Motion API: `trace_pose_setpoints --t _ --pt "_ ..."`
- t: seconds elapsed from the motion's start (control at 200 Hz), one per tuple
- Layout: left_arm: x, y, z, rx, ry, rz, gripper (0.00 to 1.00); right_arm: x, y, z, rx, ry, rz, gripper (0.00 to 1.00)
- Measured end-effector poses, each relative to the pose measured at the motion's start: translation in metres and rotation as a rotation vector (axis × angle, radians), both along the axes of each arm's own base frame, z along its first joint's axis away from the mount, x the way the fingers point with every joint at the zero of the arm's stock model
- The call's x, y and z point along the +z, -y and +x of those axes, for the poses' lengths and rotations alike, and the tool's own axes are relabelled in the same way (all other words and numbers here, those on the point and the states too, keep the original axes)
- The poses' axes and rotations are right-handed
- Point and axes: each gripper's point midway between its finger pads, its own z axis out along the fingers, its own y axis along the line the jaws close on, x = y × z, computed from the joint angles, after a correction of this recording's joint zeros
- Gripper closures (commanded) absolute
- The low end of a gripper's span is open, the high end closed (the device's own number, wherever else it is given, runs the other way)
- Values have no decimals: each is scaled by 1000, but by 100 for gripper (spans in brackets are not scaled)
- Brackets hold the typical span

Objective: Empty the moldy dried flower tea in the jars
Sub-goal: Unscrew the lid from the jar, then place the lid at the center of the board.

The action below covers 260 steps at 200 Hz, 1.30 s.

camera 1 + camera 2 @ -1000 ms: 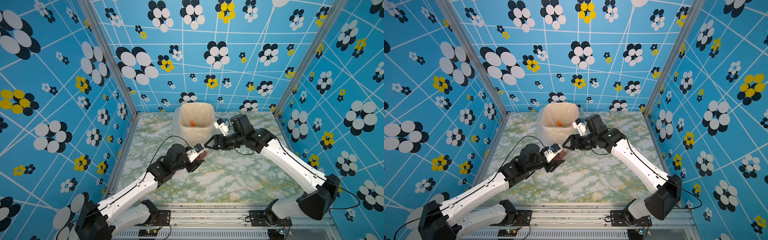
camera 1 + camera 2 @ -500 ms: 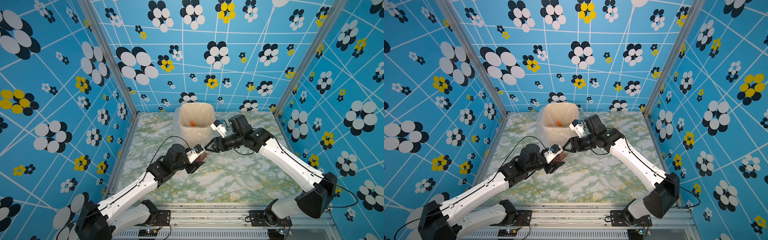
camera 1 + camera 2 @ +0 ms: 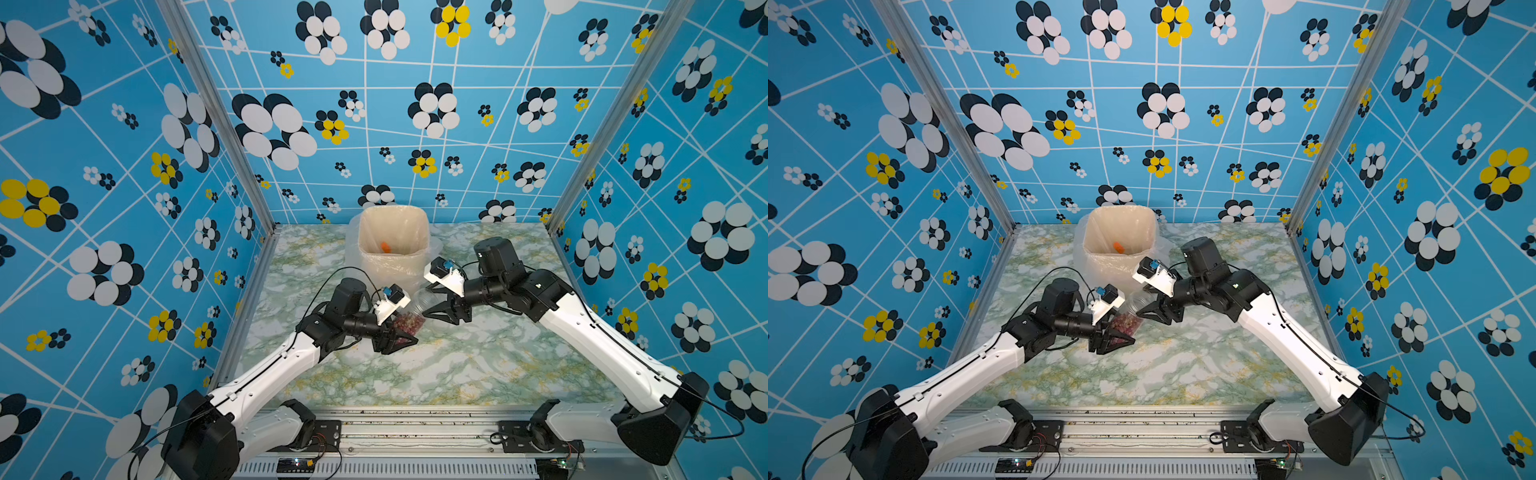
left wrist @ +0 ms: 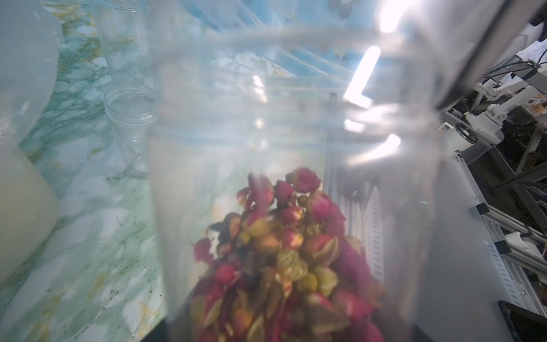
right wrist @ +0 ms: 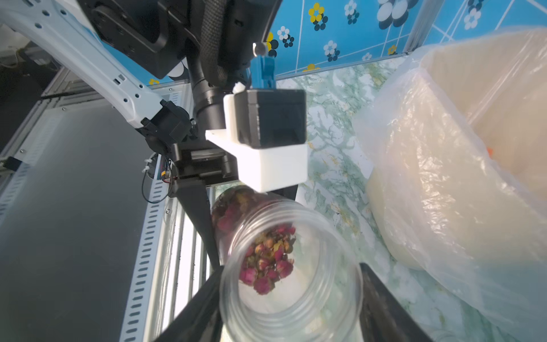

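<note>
Right wrist view looks straight down the long axis of a clear jar (image 5: 291, 318). Its mouth end faces that camera and its base end points away. The right gripper (image 5: 290, 309) has a black finger (image 5: 195, 308) pressed on either side of that top end, and no gap shows on either side. I cannot tell whether a clear lid sits on the mouth.

Moldy dried flower tea (image 5: 266, 262), red and yellowish buds, lies heaped at the base end inside the jar.

In both top views the jar is tilted off upright. Its long axis runs from the base at 7 o'clock to the mouth at 1 o'clock. The left gripper (image 3: 404, 332) is clamped across the lower, tea-filled part, with the jar body between its fingers. That arm comes in from 8 o'clock. The right arm comes in from 4 o'clock, and its gripper points toward 9 o'clock.

The jar is near the middle of the marbled table (image 3: 457, 365), just at the 6 o'clock side of the lined bin (image 3: 392, 266). The bin stands at the table's 12 o'clock edge with an orange piece (image 3: 385, 247) inside it.

Left wrist view shows the buds through the jar wall. It also shows two empty jars (image 4: 130, 118) standing open on the table near the bin.
</note>
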Motion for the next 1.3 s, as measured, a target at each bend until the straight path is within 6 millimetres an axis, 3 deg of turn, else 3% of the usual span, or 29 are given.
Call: trace_pose_setpoints --t 0.315,0.61,0.75,0.925,1.299 --pt "-2 -5 12 70 13 23 100 -1 2 10 -23 109 12 76" --pt "17 -15 29 186 154 28 100 14 9 7 -120 137 109 72" --pt "26 -24 39 262 225 38 100 9 13 4 -155 88 118 71" --pt "30 -40 51 375 307 62 100 -17 18 7 -215 10 79 71" --pt "40 -70 70 575 403 115 100 -105 10 32 -360 -161 -70 73"
